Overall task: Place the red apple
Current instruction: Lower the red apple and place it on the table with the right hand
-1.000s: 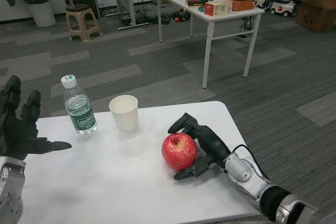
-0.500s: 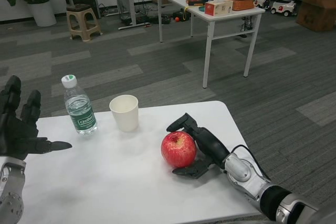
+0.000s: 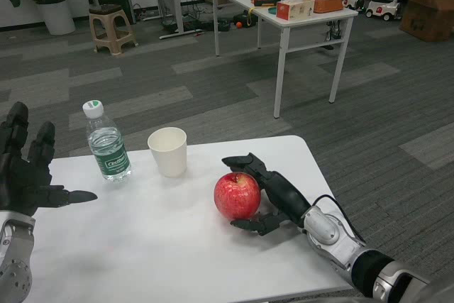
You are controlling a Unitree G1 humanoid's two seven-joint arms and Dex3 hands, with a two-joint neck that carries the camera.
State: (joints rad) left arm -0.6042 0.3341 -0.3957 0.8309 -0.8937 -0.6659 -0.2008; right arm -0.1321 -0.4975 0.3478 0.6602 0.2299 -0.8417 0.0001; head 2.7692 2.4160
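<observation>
The red apple (image 3: 237,194) sits on the white table (image 3: 163,246), right of centre. My right hand (image 3: 268,192) wraps it from the right side, fingers over its top and thumb low at its front, gripping it. Whether the apple rests on the tabletop or hangs just above it I cannot tell. My left hand (image 3: 27,171) is raised at the table's left edge, fingers spread, holding nothing.
A white paper cup (image 3: 168,152) stands just behind and left of the apple. A water bottle (image 3: 106,143) with a white cap stands further left. Beyond my table are a second white table (image 3: 284,5) with clutter and a stool (image 3: 112,28).
My right hand has brought the apple a little higher in my view, with barely any shift sideways. The left hand has stayed put.
</observation>
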